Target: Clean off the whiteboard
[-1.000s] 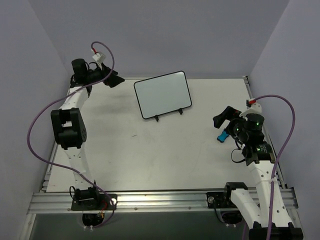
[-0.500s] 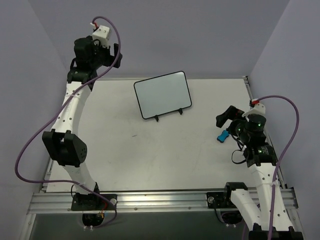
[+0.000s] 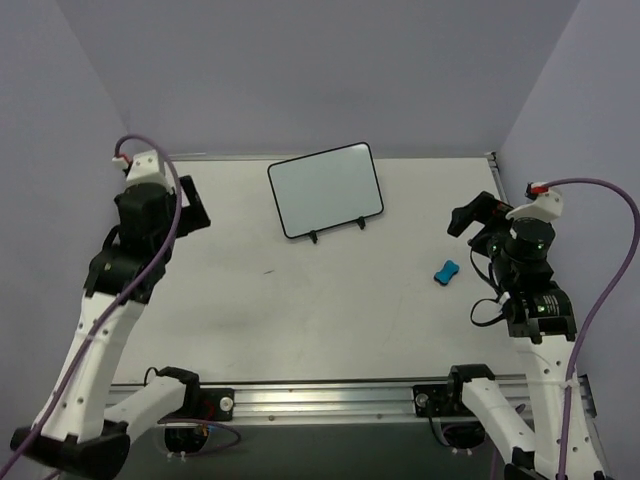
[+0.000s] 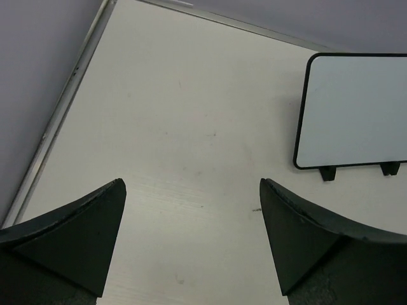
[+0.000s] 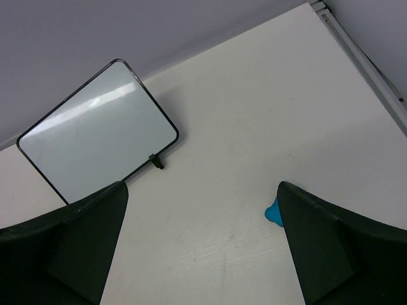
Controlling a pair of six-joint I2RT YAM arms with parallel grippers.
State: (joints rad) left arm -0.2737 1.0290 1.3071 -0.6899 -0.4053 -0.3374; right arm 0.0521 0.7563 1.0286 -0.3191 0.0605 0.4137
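A: Since the left arm has drawn back toward its base, what is listed nearest?

B: Item one, left tool (image 3: 190, 205). It is raised over the left side of the tabletop (image 3: 330, 320), fingers spread wide, with nothing between them. A second ago it reached toward the far left corner; it has since pulled in.

A: And the other side?

B: Item two, right tool (image 3: 476, 214). It is likewise spread and empty, held up near the right edge. A second ago it sat lower, just beside the eraser, and it has since lifted clear.

A: The eraser, then?

B: Item three, eraser (image 3: 446, 271). A small blue block lying alone on the tabletop at right, near the right tool but apart from it, in the same spot as before.

A: Farthest entry?

B: Item four, whiteboard (image 3: 326, 190). Black-framed, it is propped at a tilt on its stand (image 3: 337, 231) at the far centre, unmoved. Its face reads white in all three views, with one pale glare streak and no writing visible.

A: Meaning for the job?

B: Judged, not seen: the wiping looks finished, the eraser is set down, and the left arm is retiring. Any faint leftover mark would be too small to tell.
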